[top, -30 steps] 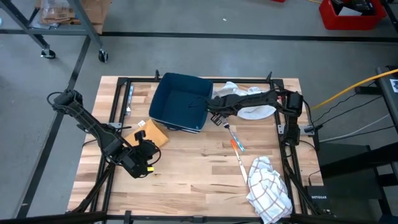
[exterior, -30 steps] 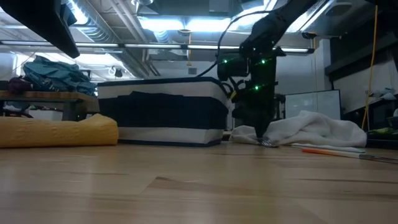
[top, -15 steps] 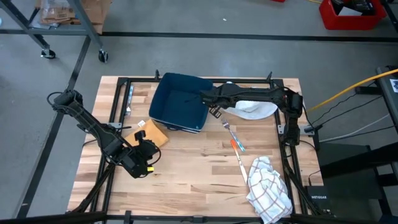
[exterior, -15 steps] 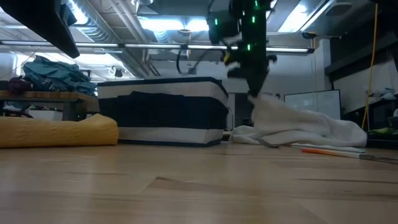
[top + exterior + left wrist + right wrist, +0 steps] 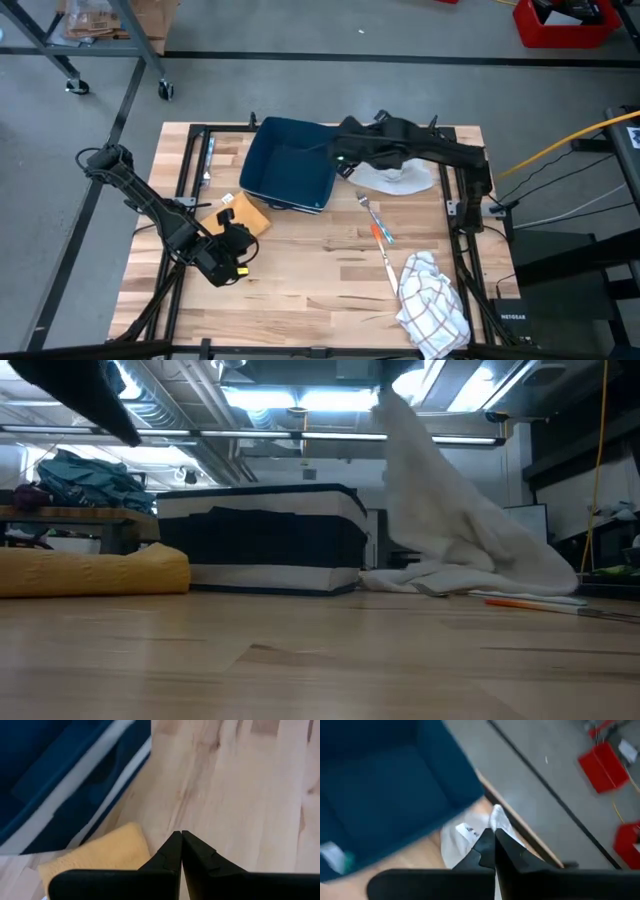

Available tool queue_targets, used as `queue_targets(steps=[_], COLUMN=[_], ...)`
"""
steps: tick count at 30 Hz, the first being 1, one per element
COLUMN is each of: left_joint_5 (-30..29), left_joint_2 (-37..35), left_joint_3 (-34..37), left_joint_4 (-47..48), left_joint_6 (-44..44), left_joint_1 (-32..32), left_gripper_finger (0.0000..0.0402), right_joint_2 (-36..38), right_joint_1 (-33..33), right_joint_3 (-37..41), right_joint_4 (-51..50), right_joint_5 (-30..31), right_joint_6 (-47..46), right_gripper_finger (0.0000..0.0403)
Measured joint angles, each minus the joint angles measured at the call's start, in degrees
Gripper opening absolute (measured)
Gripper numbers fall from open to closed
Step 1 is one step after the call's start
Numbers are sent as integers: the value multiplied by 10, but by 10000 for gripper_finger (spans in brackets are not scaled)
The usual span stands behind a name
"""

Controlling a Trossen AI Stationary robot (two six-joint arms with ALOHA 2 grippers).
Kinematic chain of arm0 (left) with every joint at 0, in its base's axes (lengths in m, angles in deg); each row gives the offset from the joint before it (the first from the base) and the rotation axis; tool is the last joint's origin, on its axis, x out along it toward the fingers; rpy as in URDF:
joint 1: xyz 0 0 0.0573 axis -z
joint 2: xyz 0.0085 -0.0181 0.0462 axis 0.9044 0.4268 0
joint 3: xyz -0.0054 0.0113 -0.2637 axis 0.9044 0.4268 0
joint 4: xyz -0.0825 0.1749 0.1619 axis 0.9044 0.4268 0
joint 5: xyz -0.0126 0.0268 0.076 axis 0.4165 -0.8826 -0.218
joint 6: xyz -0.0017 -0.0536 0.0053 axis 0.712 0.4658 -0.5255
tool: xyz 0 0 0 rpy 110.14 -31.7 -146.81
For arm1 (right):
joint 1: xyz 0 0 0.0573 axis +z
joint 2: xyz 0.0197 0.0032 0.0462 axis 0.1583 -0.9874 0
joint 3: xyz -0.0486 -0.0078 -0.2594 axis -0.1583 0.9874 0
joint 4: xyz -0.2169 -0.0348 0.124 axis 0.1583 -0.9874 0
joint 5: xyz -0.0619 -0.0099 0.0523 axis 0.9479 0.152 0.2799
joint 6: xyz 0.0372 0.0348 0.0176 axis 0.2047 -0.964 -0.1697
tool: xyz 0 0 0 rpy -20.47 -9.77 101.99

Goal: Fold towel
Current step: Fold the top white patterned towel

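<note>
The right gripper [image 5: 494,836], clamped on the white towel [image 5: 450,520], lifts it beside the blue bin [image 5: 290,165]; nothing is folded yet, and the left gripper [image 5: 181,840] rests closed, empty.

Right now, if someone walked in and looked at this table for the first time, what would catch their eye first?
Probably the white towel, pinched at one corner by the shut right gripper and lifted in a tall drape at the table's far side, its lower end trailing on the wood. Next comes the big blue bin just beside it. The left gripper waits shut near the yellow cloth, and a checked towel lies crumpled at the near right corner.
</note>
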Motion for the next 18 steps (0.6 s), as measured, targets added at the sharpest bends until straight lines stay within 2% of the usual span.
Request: queue_targets(steps=[2,5,12,15,18], left_joint_5=[-22,-72,-184,-194,-177], left_joint_2=[0,0,0,0,0], left_joint_3=[0,0,0,0,0], left_joint_4=[-21,-57,-149,-220,-300], left_joint_6=[1,-6,-51,-100,-173], left_joint_1=[0,0,-31,-60,-93], left_gripper_finger=[4,4,4,4,4], right_joint_2=[0,36,77,88,91], right_joint_1=[13,29,49,49,49], right_joint_3=[-42,-20,-22,-22,-22], right_joint_4=[5,33,24,40,55], right_joint_5=[27,77,117,116,113], right_joint_6=[3,7,-27,-27,-27], right_gripper_finger=[0,0,0,0,0])
